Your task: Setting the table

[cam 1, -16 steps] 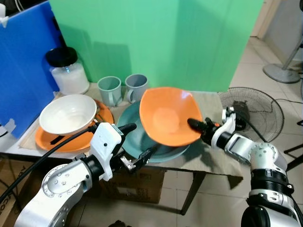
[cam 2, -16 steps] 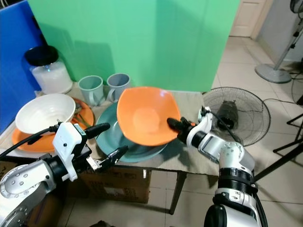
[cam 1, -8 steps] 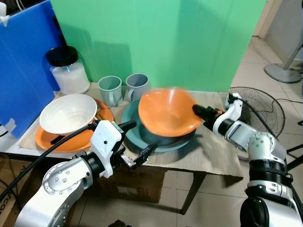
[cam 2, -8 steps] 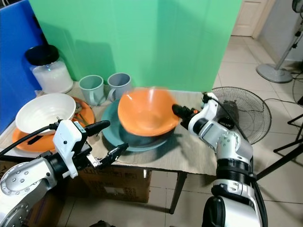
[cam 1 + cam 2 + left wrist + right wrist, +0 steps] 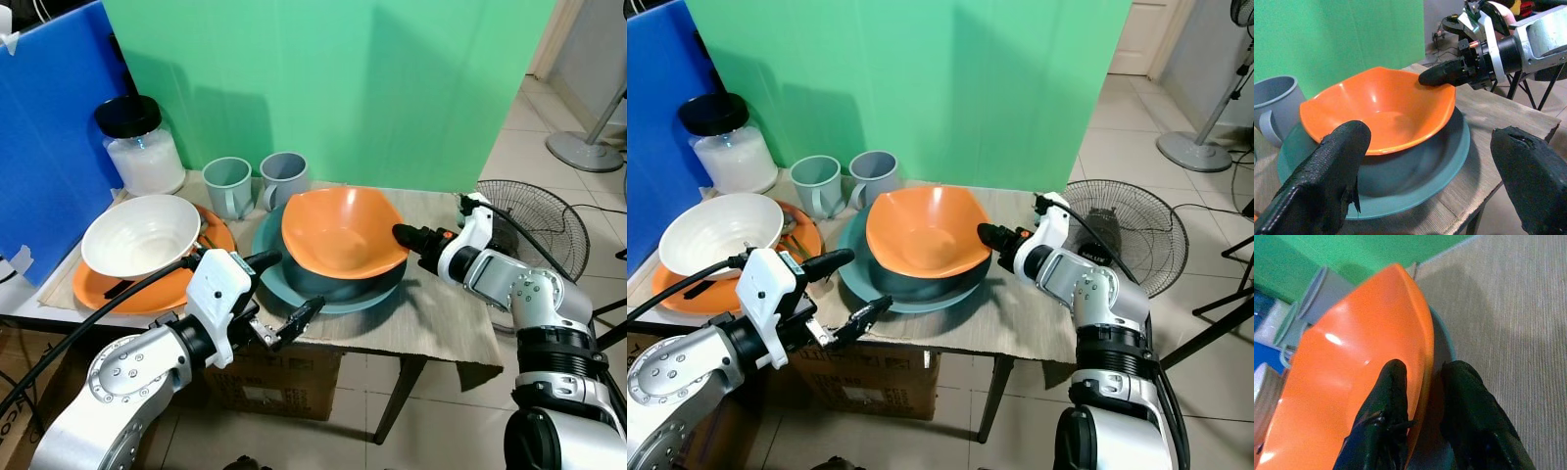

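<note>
- Orange bowl (image 5: 341, 235): glossy, squarish with wavy rim; sits in a dark teal bowl (image 5: 343, 284) on a teal plate (image 5: 294, 294), mid-table.
- Right gripper (image 5: 1422, 382): fingers pinch the orange bowl's rim, one inside, one outside.
- Left gripper (image 5: 284, 294): fingers spread wide, holding nothing (near table's front edge).
- Two grey-blue mugs (image 5: 227, 186); one white bowl (image 5: 140, 235) on an orange plate (image 5: 98, 289).
- One lidded jar (image 5: 142, 147); woven beige mat (image 5: 431, 313).

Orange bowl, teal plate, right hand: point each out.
orange bowl (image 5: 338, 233), left eye view, inner base
teal plate (image 5: 277, 284), left eye view, bare front-left rim
right hand (image 5: 1422, 396), right wrist view, between fingertips at bowl rim
</note>
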Available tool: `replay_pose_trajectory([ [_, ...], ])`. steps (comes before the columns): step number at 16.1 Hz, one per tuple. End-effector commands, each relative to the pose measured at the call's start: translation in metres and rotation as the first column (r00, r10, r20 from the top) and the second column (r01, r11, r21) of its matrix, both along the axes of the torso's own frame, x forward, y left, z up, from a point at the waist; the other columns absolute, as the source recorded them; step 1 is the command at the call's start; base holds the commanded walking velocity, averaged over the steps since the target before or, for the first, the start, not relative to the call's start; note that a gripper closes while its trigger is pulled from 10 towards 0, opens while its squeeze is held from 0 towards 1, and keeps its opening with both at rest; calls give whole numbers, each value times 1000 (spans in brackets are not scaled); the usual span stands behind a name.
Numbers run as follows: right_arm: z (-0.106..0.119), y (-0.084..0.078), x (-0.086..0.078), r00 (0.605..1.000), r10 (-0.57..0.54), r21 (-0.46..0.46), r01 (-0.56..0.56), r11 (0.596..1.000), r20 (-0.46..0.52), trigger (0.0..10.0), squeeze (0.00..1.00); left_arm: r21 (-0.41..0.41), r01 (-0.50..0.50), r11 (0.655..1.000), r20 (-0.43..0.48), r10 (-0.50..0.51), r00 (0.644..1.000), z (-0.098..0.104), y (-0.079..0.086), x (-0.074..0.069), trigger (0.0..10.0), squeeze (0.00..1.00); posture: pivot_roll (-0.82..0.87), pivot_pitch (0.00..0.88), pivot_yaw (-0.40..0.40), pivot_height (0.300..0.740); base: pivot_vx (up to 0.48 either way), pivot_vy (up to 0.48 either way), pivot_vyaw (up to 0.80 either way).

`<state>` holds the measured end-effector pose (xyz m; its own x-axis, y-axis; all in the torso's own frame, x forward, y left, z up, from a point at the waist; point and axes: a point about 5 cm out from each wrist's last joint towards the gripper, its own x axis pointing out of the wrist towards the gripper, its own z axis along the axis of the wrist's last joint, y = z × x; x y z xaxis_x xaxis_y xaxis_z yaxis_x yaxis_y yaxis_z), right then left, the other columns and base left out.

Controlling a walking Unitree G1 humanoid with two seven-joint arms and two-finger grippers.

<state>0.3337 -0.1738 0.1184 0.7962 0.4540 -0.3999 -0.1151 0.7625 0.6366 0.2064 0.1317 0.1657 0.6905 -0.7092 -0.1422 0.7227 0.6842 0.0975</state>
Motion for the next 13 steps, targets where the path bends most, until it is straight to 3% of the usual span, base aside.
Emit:
replay_pose_trajectory([
  [1,7,1,4,1000,-1,-33,1,999,-8,10000,0,12,-6,1000,3,6,1000,0,1,2,10000,0,-22,0,20,740,0,0,0],
  [2,7,0,5,999,-17,-31,16,999,-29,10000,180,12,-6,1000,5,6,1000,0,0,2,10000,0,-22,0,21,740,0,0,0],
  [3,9,1,6,999,-21,-15,21,1000,-35,10000,180,11,-6,1000,6,6,1000,0,0,3,10000,0,-22,0,21,740,0,0,0],
  [4,12,2,7,999,-14,7,15,1000,-39,10000,1000,11,-5,1000,7,5,1000,0,0,2,10000,0,-23,0,21,740,0,0,0],
  [7,19,7,7,998,36,47,-34,998,-44,10000,1000,11,-5,1000,6,5,1000,0,0,2,10000,0,-23,0,21,740,0,0,0],
  [8,18,13,4,994,83,35,-80,996,-77,10000,0,10,-4,1000,4,4,1000,0,-1,2,10000,0,-25,0,21,740,0,0,0],
  [12,21,21,0,985,130,88,-120,989,-111,10000,0,10,-4,1000,3,4,1000,-1,0,2,10000,0,-25,0,19,740,0,0,0],
  [13,23,23,-1,983,148,102,-137,985,-112,4941,0,11,-5,1000,3,5,1000,0,0,2,10000,0,-26,0,21,740,0,0,0],
])
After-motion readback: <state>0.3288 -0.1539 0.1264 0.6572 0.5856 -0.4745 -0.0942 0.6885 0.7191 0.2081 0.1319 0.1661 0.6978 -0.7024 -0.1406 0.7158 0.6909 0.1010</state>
